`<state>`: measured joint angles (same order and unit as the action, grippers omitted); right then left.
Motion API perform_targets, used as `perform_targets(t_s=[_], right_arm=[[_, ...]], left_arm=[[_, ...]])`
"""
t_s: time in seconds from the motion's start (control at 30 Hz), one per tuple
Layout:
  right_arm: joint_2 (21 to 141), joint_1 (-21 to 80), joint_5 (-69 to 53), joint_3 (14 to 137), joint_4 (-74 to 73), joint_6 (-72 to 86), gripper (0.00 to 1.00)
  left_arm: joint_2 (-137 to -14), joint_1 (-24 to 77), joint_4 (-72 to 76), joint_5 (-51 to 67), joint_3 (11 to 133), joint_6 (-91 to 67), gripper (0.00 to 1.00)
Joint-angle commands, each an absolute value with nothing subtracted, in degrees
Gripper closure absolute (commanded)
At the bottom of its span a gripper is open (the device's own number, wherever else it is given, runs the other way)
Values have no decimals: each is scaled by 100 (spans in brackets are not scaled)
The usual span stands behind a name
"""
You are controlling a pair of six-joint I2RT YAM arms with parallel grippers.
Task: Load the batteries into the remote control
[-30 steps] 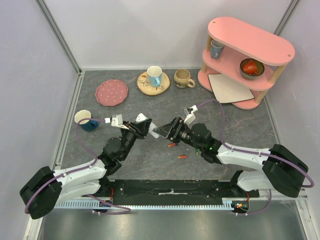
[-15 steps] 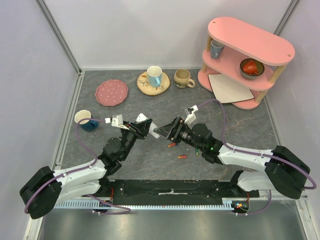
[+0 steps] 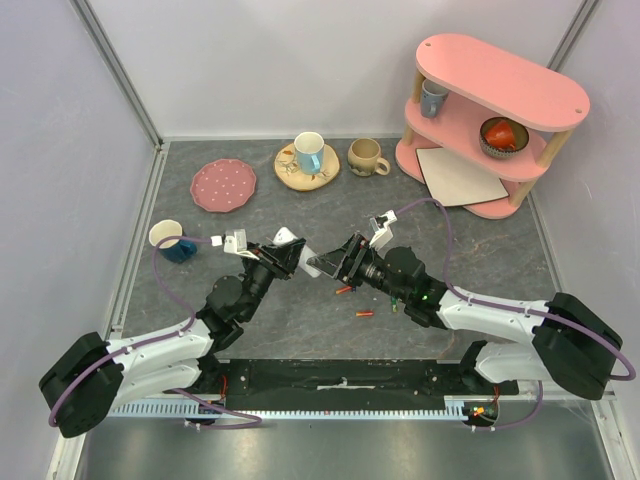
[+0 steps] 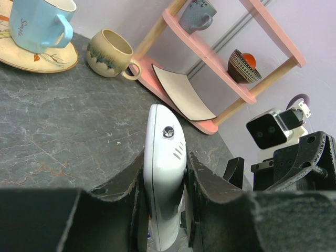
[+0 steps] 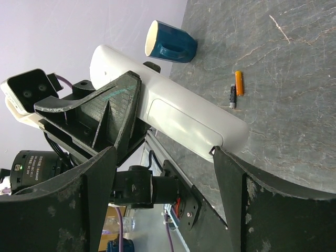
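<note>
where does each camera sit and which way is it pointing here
Top external: above and behind the arm bases, looking down on the dark grey stone-pattern table; both whole arms show.
Left wrist: on the left arm, facing the pink wooden shelf; left fingers shut on the slim white plastic remote control.
Right wrist: on the right arm, facing the left arm and a dark blue mug; right fingers open, one tip at the remote's edge near its end.
Shared: both wrist views show the remote.

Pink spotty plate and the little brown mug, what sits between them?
A light blue ceramic mug on a round beige saucer sits between the pink dotted plate and the beige ceramic mug; the top external view shows it.
</note>
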<state>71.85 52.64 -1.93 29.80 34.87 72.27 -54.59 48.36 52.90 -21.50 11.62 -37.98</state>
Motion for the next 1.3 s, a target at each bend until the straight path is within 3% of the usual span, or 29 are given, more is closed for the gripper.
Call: perform_targets(t_s=[0.0,1.27], right_arm=[[6996,5282,-202,3182,3858,7189,18],[6504,5229,-132,2997,3366,7163,15]], left_arm=[[-5502,4939,5449,-1951,1301,-3586,98],[-5511,4948,5423,-2276,1424,-3568,98]])
